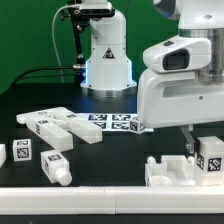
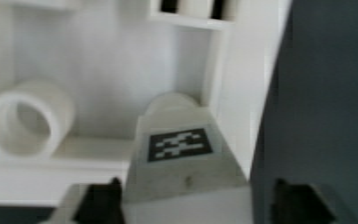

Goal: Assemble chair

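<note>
An upright tagged chair piece (image 2: 179,140) stands near the tabletop's (image 1: 100,152) front edge, at the exterior view's right. The jaws straddle it, and I cannot tell whether they pinch it. An off-centre squeeze could tip it against the neighbouring white chair part (image 1: 168,172). The arm (image 1: 175,85) reaches straight down with the gripper (image 2: 194,200) vertical.

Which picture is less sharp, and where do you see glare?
Wrist view: soft throughout, the tagged chair piece between the fingers of the pincer blurred. Exterior view: sharper; the white arm is bright, almost washed out against the black table.
</note>
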